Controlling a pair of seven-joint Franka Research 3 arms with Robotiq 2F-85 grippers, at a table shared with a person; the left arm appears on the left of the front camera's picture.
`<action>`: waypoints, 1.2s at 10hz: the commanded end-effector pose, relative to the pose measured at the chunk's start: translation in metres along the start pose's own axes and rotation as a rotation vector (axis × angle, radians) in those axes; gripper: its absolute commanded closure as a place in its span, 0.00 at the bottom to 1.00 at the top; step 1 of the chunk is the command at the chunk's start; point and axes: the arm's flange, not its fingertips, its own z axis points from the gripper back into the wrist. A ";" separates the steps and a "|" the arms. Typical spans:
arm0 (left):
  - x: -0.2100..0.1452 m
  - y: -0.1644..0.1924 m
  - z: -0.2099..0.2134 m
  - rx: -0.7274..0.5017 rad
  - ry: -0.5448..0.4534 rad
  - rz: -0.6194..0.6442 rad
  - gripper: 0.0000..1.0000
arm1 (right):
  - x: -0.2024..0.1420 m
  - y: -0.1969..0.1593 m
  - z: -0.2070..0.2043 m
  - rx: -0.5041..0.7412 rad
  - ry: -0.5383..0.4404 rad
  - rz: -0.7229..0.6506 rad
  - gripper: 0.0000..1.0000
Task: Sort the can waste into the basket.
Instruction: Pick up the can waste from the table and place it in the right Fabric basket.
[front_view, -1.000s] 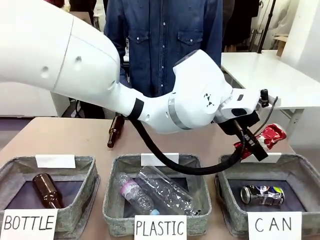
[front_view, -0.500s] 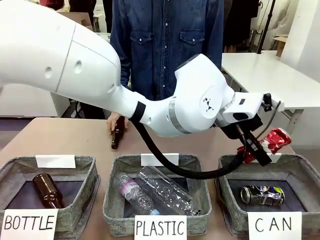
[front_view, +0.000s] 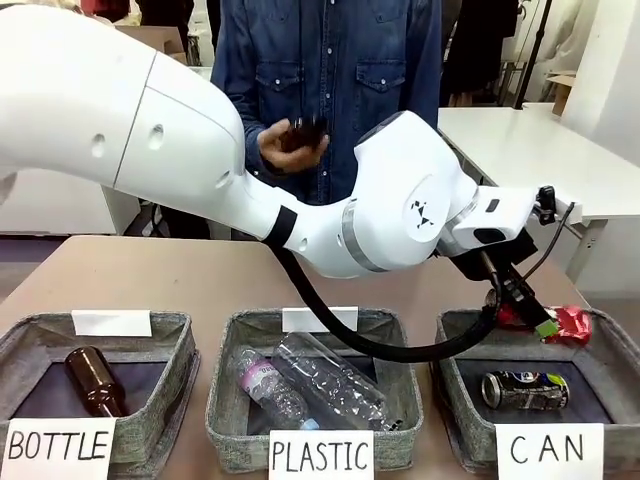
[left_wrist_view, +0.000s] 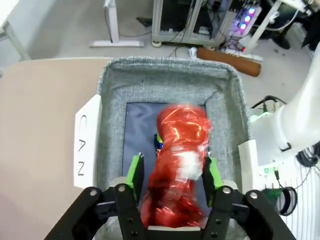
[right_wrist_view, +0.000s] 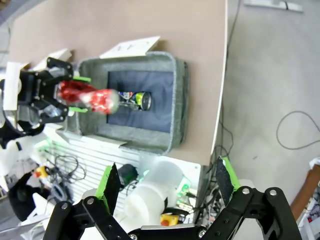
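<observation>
With the crushed red can hanging over the CAN basket between our left gripper's parted pads, we judged it best to spread them wide, our right gripper standing open.

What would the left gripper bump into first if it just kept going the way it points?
Probably the red can, which sits between the left gripper's open fingers. Beyond that lies the dark bottom of the CAN basket, where the black can lies, though how far down is hard to judge.
</observation>
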 end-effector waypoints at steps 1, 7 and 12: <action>-0.006 -0.004 0.007 -0.001 -0.016 -0.020 0.00 | -0.001 0.000 0.003 -0.008 0.011 -0.020 0.00; -0.003 -0.033 0.039 -0.029 -0.046 -0.056 0.00 | -0.001 0.000 0.003 -0.008 0.011 -0.020 0.00; 0.001 -0.053 0.092 0.011 -0.007 -0.101 0.00 | -0.001 0.000 0.003 -0.008 0.011 -0.020 0.00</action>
